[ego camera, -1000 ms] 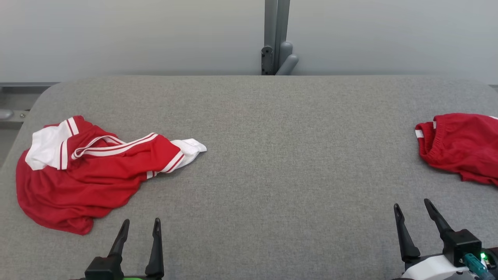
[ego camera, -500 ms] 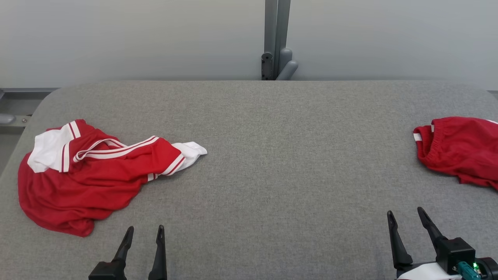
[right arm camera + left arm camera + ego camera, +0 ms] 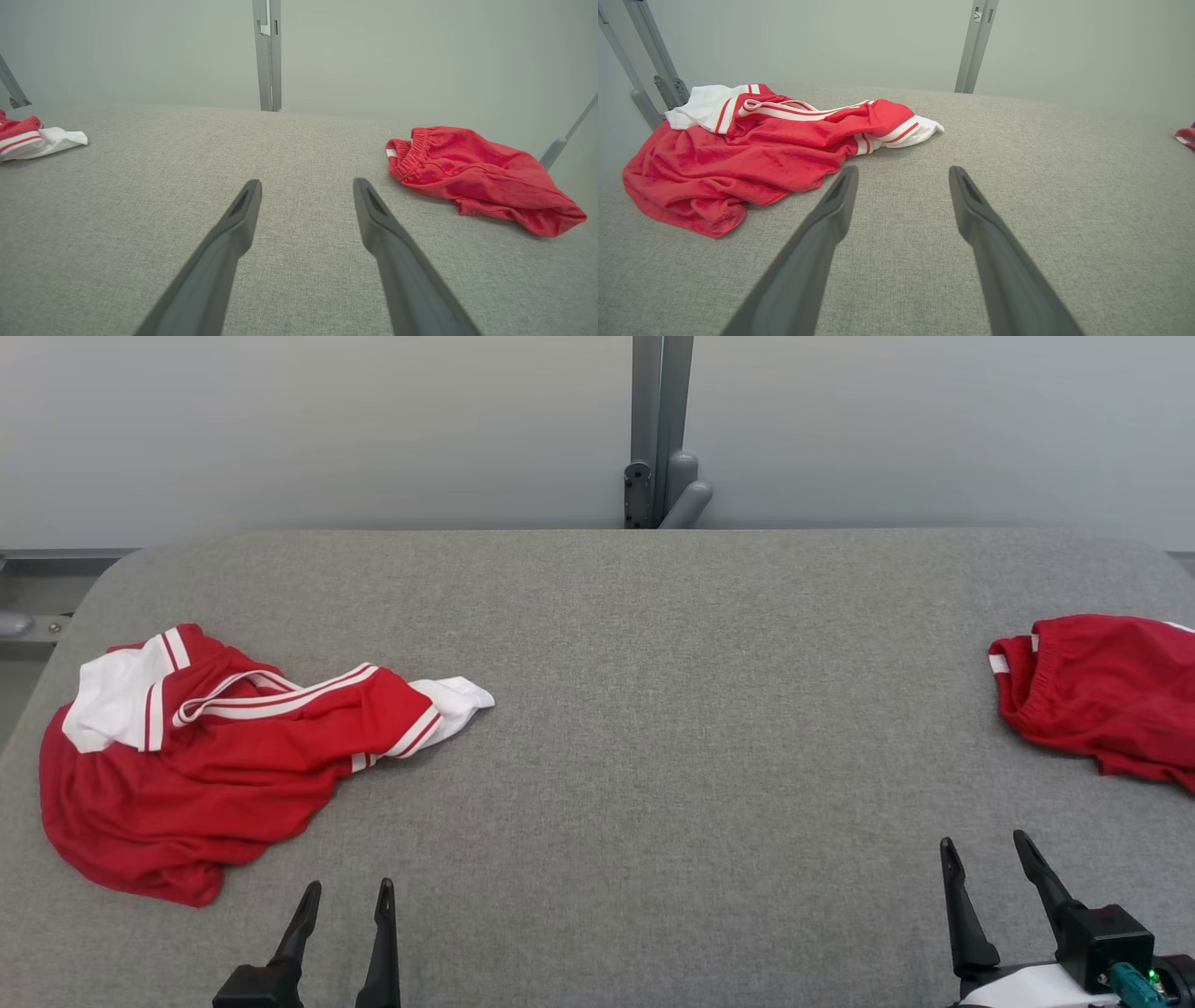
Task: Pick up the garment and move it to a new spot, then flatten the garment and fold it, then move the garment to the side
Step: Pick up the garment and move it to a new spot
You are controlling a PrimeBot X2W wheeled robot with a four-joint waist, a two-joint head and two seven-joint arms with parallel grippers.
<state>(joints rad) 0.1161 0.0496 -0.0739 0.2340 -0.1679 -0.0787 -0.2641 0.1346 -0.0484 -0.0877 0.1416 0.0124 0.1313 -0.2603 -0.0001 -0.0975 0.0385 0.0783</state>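
The red shorts (image 3: 1102, 695) at 3 o'clock on the grey tabletop (image 3: 653, 709) are cut off by the head view's edge. The crumpled red-and-white garment (image 3: 187, 775) lies in full sight at 9 o'clock. The left gripper (image 3: 348, 887) at 7 o'clock and the right gripper (image 3: 985, 841) at 5 o'clock are cropped at their bases, both spread wide and holding nothing. Against a second ago the whole head view sits slightly lower, a camera shift; both garments lie unchanged.
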